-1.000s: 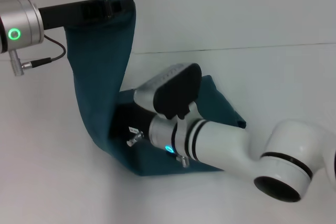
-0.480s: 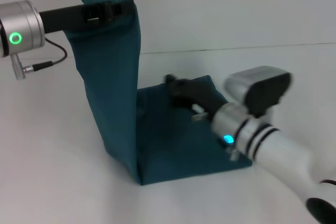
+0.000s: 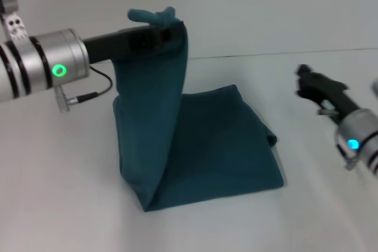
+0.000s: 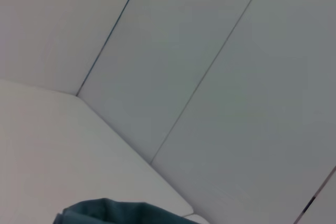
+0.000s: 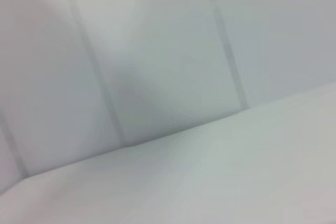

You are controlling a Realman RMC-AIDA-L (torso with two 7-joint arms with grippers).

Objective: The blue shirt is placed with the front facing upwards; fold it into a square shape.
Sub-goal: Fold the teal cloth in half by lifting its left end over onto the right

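Since the earlier frames my right gripper [image 3: 306, 81] has pulled off the cloth and out toward the right side of the table [image 3: 53, 205], where it now hangs apart from everything; whether its fingers are spread or pressed together I cannot tell. My left gripper [image 3: 168, 28] has carried its raised edge rightward, so the hanging panel now leans over the flat part instead of standing at its left side.

Nearest me, the blue shirt [image 3: 218, 146] lies on the table as a roughly square pad of layers, its near corner pointing at me and its right edge a little rumpled. From the pad's left side one panel rises in a curtain up to my left gripper, which is pinched on the top edge, a small tuft of cloth poking out above the fingers. Farther off is only bare table and the wall behind.

I judge the cotton light, limp and not slippery: it drapes straight down and will sag or crease wherever I leave it unsupported. I think the best hold is at an edge or corner, as now, and the lowering should be slow so the panel lays flat.
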